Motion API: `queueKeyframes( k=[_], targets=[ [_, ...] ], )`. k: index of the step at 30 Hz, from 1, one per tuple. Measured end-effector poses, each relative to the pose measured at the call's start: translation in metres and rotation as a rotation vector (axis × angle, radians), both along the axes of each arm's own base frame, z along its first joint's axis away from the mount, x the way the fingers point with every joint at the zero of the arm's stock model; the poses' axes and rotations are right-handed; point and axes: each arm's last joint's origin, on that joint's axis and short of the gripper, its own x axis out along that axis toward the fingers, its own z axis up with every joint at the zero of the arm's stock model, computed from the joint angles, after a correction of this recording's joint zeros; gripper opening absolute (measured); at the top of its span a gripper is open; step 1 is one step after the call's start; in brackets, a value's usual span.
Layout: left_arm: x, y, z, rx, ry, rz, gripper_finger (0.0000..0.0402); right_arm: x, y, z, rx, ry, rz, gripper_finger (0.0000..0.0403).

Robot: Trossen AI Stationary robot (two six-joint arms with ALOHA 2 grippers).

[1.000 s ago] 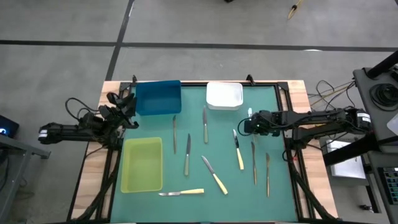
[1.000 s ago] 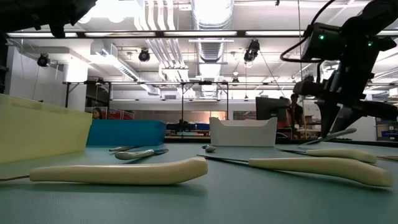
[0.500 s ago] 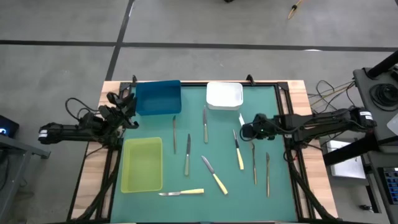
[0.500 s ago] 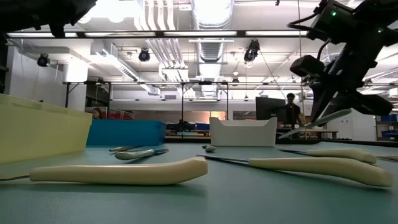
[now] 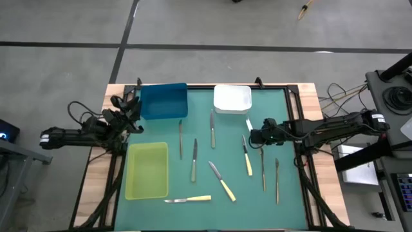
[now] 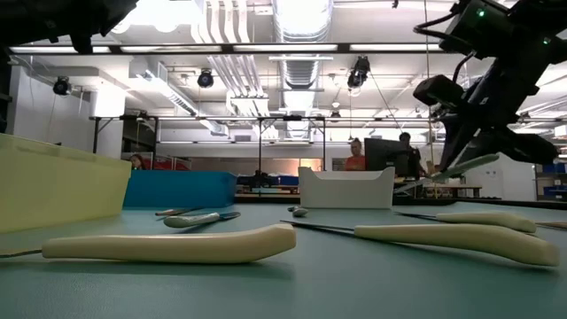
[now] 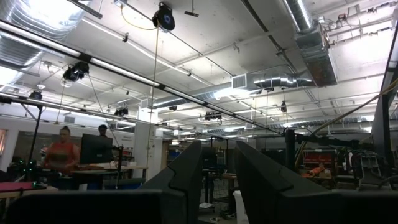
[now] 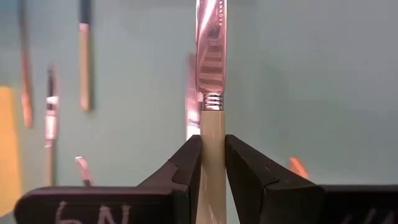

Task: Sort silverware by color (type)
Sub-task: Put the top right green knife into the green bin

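The right pincer (image 5: 256, 134) hangs over the green counter (image 5: 290, 193), pinching a knife (image 8: 211, 81) by its pale handle — the blade pokes out ahead of the fingers (image 8: 186, 163), clear of the counter. A white tray (image 5: 232, 98) sits just beyond the blade tip. Below and beside this pincer lie more silverware (image 5: 246, 154) — pale-handled knives and grey pieces. Farther off sit a blue tray (image 5: 163, 100) and a yellow tray (image 5: 148, 170). The left pincer (image 5: 129, 108) waits at the counter's left edge, fingers (image 7: 186, 180) slightly spread, holding nothing.
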Motion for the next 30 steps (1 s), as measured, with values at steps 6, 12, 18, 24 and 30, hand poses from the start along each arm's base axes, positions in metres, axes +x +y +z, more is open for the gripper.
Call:
queueKeyframes(
  k=[6, 12, 18, 24, 30],
  targets=[
    [0.0, 0.0, 0.0, 0.0, -0.001, 0.0, 0.0078, 0.018, 0.004, 0.015, -0.072, -0.228, 0.094, 0.0058],
    [0.0, 0.0, 0.0, 0.0, -0.004, 0.0, 0.0078, 0.039, 0.009, 0.028, -0.196, -0.441, 0.187, 0.0058],
    [0.0, 0.0, 0.0, -0.002, -0.007, -0.002, 0.0078, 0.066, 0.011, 0.03, -0.351, -0.614, 0.269, 0.0058],
    [0.001, -0.004, 0.002, 0.055, -0.043, -0.177, 0.0078, 0.094, 0.012, 0.017, -0.446, -0.664, 0.331, 0.0058],
    [-0.002, -0.007, 0.015, 0.009, -0.15, -0.361, 0.0078, 0.139, 0.015, 0.021, -0.48, -0.678, 0.409, 0.0058]
  ],
)
